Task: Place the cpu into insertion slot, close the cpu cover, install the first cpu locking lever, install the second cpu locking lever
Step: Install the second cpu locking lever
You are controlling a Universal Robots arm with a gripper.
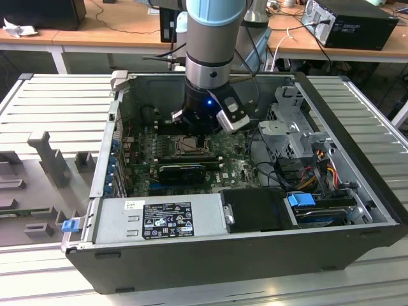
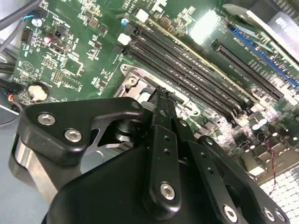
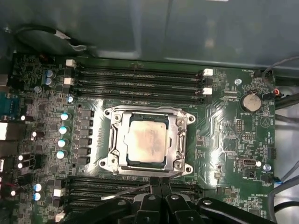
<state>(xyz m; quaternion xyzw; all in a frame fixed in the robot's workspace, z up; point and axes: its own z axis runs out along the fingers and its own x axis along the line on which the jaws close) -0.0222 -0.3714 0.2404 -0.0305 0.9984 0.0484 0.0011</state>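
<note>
Black hand (image 3: 158,183) nearest the lens in both wrist views, fingers drawn together to a narrow tip, clamped on nothing visible. Tip poised at one edge of the socket, just beside the cpu cover (image 3: 180,140). Cover lying flat and closed, framing the cpu (image 3: 147,139) already seated in its slot. Square part, no long axis to speak of. Memory slots (image 3: 140,81) flanking the socket on two sides; tight quarters inside the open computer case (image 1: 357,191), open room straight above.

Robotics lab, wooden desks (image 1: 115,29), slatted aluminium worktable (image 1: 57,102), open computer case (image 1: 255,248)
</note>
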